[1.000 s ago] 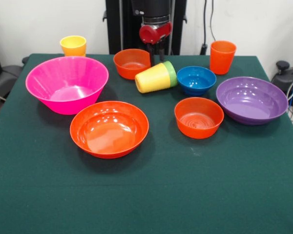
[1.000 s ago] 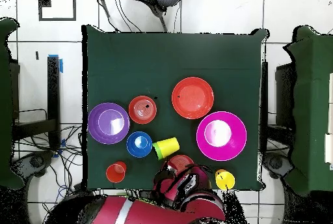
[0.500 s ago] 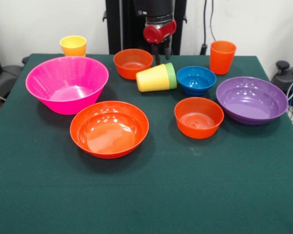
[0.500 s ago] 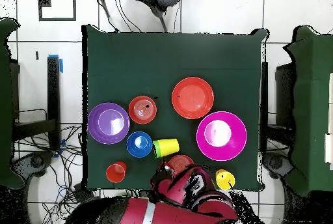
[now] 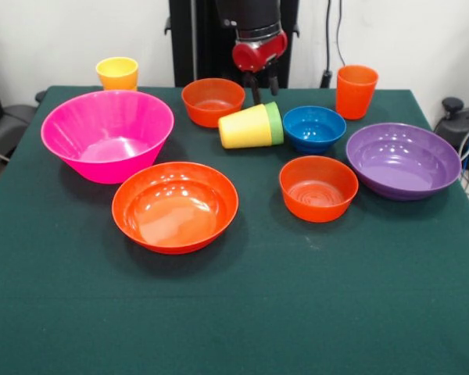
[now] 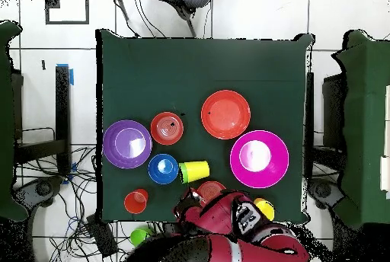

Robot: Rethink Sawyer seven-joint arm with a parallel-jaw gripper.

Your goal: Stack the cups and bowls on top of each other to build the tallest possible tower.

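Fingers (image 5: 263,84) hang just behind the tipped yellow-and-green cups (image 5: 251,125); I cannot tell how wide they stand. No tower exists yet. Next probably means seizing those nested cups, lying between the small orange bowl (image 5: 213,101) and blue bowl (image 5: 313,127).

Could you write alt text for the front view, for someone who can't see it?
Bowls and cups sit unstacked on a green table: a big pink bowl, orange bowls, a blue bowl, a purple bowl. A green cup nested in a yellow cup lies sideways below the gripper.
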